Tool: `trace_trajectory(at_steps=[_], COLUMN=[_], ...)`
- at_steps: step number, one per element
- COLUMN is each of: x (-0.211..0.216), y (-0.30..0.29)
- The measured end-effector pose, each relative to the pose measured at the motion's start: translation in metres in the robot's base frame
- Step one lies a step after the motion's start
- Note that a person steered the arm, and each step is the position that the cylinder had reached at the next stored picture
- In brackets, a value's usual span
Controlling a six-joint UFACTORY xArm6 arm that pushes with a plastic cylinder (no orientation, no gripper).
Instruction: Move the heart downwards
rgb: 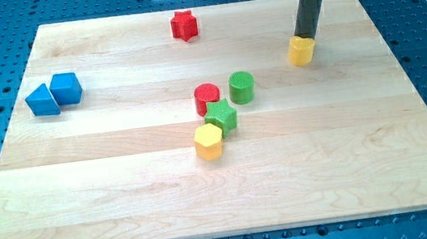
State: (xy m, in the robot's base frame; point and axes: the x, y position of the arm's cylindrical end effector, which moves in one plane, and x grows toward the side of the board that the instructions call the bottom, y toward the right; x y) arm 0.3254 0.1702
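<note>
The yellow heart [300, 50] lies on the wooden board [109, 198] at the view's upper right. My tip [302, 38] stands at the heart's top edge, touching it or very nearly, on the side towards the view's top. The rod leans up from there and leaves the view at the top.
A red star [183, 25] lies at the top centre. A red cylinder [207, 97], a green cylinder [241, 87], a green star [220, 117] and a yellow hexagon [209, 141] cluster mid-board. A blue triangle [41, 100] and a blue cube [66, 88] sit at the left.
</note>
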Motion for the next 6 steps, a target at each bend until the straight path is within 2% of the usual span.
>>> trace_trajectory(at_steps=[1, 3, 4, 5, 6], x=[0.000, 0.003, 0.018, 0.021, 0.021], y=[0.000, -0.065, -0.043, 0.011, 0.016])
